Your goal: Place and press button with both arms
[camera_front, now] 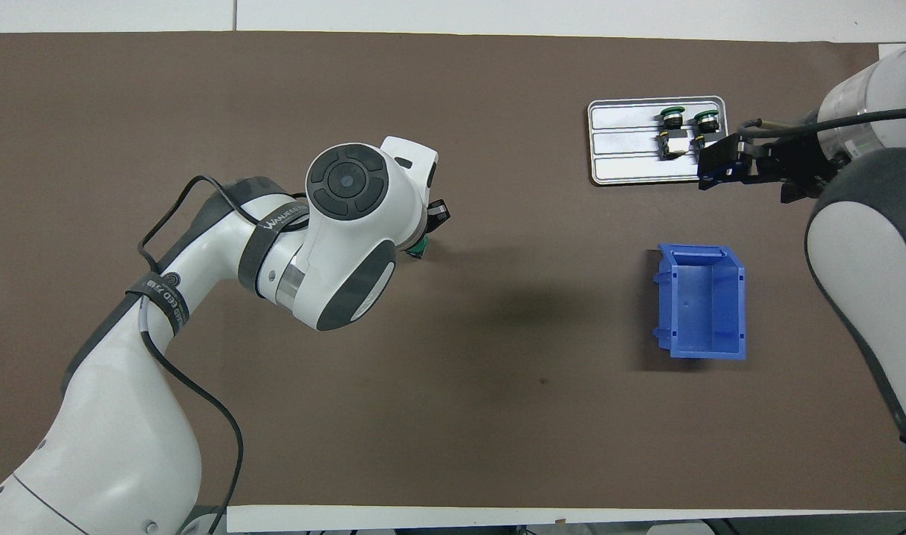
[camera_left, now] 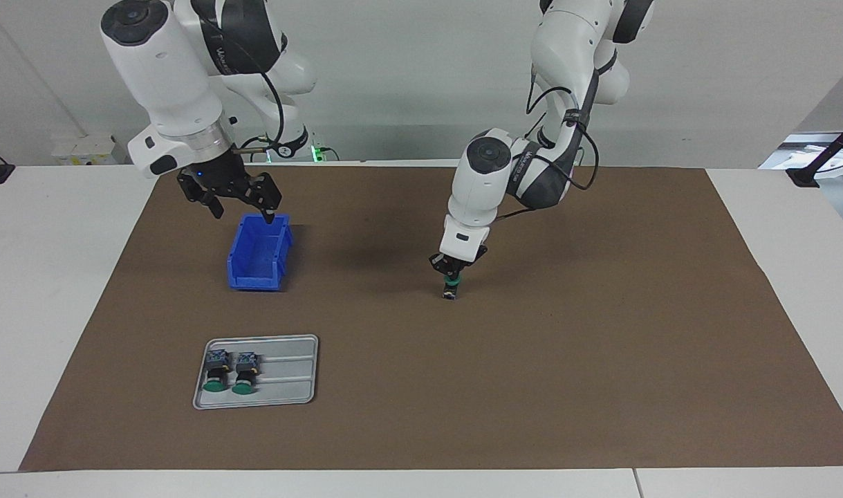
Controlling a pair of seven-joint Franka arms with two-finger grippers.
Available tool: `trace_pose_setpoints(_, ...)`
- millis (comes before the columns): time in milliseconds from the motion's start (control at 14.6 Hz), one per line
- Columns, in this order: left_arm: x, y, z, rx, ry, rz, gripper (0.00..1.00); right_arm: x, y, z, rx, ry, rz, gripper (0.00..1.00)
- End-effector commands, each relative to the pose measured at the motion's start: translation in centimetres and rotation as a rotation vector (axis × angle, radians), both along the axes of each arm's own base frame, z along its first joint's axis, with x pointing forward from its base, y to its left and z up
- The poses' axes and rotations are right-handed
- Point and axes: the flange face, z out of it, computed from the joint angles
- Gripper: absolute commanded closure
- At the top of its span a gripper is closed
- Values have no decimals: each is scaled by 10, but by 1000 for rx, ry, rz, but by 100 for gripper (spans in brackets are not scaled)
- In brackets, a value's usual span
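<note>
One button (camera_left: 450,289) stands upright on the brown mat (camera_left: 532,360) near the table's middle, green cap up. My left gripper (camera_left: 451,278) comes straight down on it, fingertips closed above the cap. In the overhead view only a green edge of this button (camera_front: 419,247) shows from under the left wrist. Two more buttons (camera_left: 217,372) (camera_left: 245,372) lie side by side on a grey tray (camera_left: 290,377), at the end toward the right arm. My right gripper (camera_left: 243,209) hangs open and empty in the air near the tray, on the tray's side of a blue bin (camera_left: 258,252).
The blue bin (camera_front: 701,297) sits between the right arm's base and the grey tray (camera_front: 623,156), both toward the right arm's end. The mat covers most of the white table (camera_left: 54,277).
</note>
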Motion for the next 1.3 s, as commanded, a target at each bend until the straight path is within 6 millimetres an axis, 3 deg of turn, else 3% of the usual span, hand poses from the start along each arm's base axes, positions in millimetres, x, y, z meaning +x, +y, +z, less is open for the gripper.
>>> trace_pose_setpoints(0,3,27,34,11,-10,5,75,-8,-2,0,3,11,5,1)
trace_pose_setpoints(69,8,38,42,17,-8,2,58,-11,-3,-2,0,38,5,1)
trace_pose_setpoints(275,31,83,65,27,-14,3,25,-16,-6,7,-3,27,43,1)
trace_pose_setpoints(412,51,119,77,48,6,-27,11,-8,15,8,13,-33,73,1)
trace_pose_setpoints(549,59,148,91,60,15,-67,4,6,43,-6,59,-30,32,1)
trace_pose_setpoints(618,67,174,93,66,19,-81,1,11,77,-8,69,-40,-10,1)
trace_pose_setpoints(687,70,193,96,75,34,-108,1,22,129,-27,68,-8,-48,1)
trace_pose_setpoints(893,73,253,114,87,68,-172,1,52,238,-51,27,-38,-190,1)
trace_pose_setpoints(1030,71,288,127,89,80,-194,1,53,295,-85,37,-30,-270,1)
trace_pose_setpoints(1167,62,307,140,93,107,-223,1,49,342,-126,64,-70,-327,1)
trace_pose_setpoints(1236,57,319,148,94,119,-209,1,45,356,-147,20,-97,-327,1)
